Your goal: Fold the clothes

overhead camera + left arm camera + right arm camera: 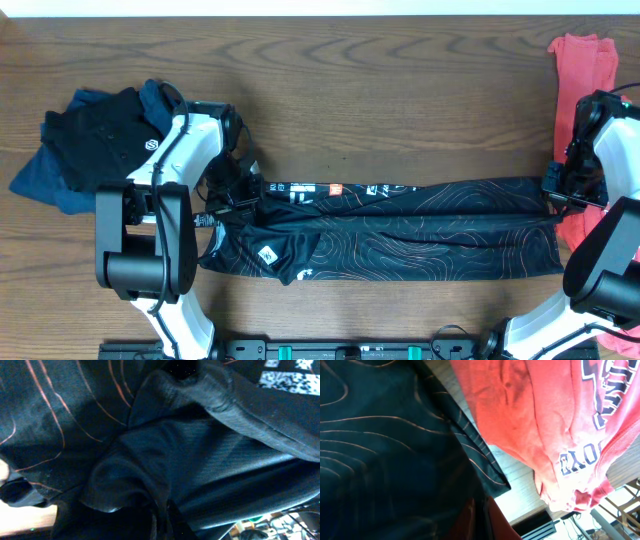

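The black jersey [400,235] with thin orange contour lines lies stretched as a long band across the table's front middle, folded lengthwise. My left gripper [235,195] is shut on its left end; the left wrist view shows bunched black cloth [165,460] pinched between the fingers [162,522]. My right gripper [560,195] is shut on the jersey's right end; the right wrist view shows the black patterned cloth [385,450] running into the closed jaws [482,520].
A pile of dark navy and black clothes [90,145] lies at the back left. A red shirt [585,70] with printed lettering [560,420] lies at the right edge, under and beside the right arm. A rail [330,350] runs along the front edge.
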Robot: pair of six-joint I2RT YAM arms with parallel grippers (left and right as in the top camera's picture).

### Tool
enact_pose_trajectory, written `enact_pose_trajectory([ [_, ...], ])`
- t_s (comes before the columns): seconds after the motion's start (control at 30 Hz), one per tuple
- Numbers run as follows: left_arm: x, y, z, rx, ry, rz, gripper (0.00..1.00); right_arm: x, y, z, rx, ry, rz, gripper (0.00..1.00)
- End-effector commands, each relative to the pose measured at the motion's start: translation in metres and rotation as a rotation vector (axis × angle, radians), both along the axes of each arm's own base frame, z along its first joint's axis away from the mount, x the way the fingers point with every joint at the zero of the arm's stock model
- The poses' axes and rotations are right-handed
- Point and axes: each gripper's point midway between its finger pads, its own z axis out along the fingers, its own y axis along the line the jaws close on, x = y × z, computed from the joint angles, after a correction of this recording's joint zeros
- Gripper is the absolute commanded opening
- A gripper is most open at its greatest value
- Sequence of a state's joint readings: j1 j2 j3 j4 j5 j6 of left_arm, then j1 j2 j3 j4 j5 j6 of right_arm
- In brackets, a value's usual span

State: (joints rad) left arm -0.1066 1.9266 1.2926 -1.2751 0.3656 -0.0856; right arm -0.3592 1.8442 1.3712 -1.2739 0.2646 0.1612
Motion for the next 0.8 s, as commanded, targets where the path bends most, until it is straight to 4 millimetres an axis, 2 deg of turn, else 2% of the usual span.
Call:
enact_pose_trajectory([
  [0.0, -0.009, 0.009, -0.005, 0.047, 0.024, -0.015, 0.06, -0.006, -0.005, 0.007, -0.028, 0.003, -0.025, 0.08],
  [0.07, -0.011, 0.009, -0.005, 0.047, 0.03, -0.015, 0.08, -0.01, -0.004, 0.008, -0.024, 0.016, -0.03, 0.08],
  [0.27, -0.015, 0.009, -0.003, 0.049, 0.048, -0.016, 0.28, -0.014, -0.002, 0.005, -0.018, 0.032, -0.03, 0.11],
  [0.47, -0.016, 0.009, 0.001, 0.048, 0.043, -0.015, 0.28, -0.013, -0.001, 0.004, -0.012, 0.024, -0.032, 0.11],
  [0.77, 0.013, -0.001, -0.003, 0.005, -0.099, 0.025, 0.29, -0.009, 0.005, 0.001, 0.024, 0.003, -0.039, 0.13],
])
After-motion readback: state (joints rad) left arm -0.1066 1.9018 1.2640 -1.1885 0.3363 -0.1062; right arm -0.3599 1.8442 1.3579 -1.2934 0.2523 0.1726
